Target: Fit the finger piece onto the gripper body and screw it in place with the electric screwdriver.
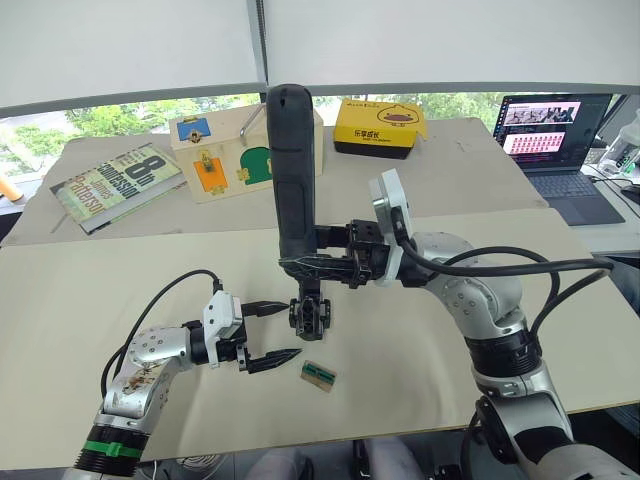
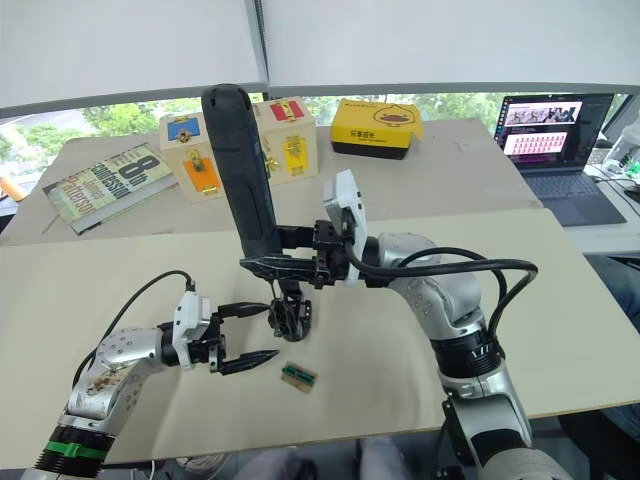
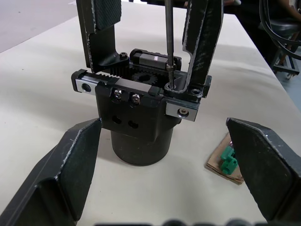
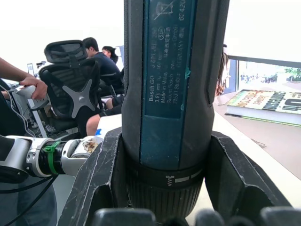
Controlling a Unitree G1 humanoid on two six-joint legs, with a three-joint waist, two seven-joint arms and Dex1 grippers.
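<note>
My right gripper [image 1: 312,266] is shut on the electric screwdriver [image 1: 294,165], a dark cylinder held upright at the middle of the table. Its thin bit [image 3: 168,42] points down onto a screw at the foot of the finger piece [image 3: 202,42]. The finger piece stands upright on the gripper body [image 3: 138,127], a black block with a round base and a toothed rack on top. A second black finger [image 3: 101,28] stands on the body's other side. My left gripper [image 1: 282,332] is open, with its fingers [image 3: 66,174] flanking the body without touching it.
A small green-brown tray [image 1: 318,375] lies just in front of the gripper body near the front edge. At the back are a book [image 1: 115,180], a wooden box [image 1: 215,150], a yellow box [image 1: 380,128] and a laptop [image 1: 555,140]. People sit beyond the table [image 4: 101,61].
</note>
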